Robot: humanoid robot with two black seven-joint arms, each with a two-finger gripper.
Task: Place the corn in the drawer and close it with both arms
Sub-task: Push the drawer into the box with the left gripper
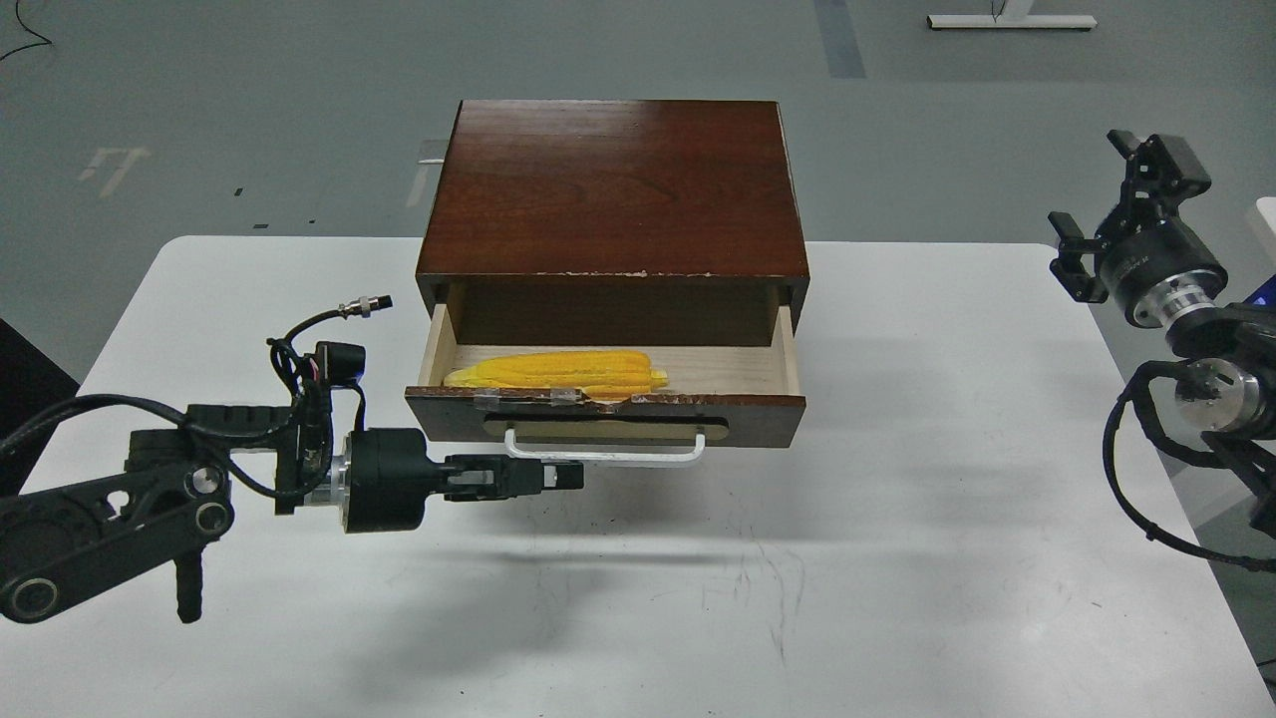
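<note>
The drawer (763,419) stands partly open under the dark wood cabinet (613,184). The yellow corn (558,371) lies inside it along the front left, point to the left. My left gripper (566,476) points right, its fingers pressed together and empty, right in front of the left part of the white bar handle (638,457); I cannot tell whether it touches the handle. My right gripper (1092,184) is open and empty, raised beside the table's right edge, far from the drawer.
The white table (897,519) carries the cabinet at its back middle. Black cables (1126,479) hang from my right arm over the table's right edge. Grey floor lies behind, with a white stand base (1007,20) far off.
</note>
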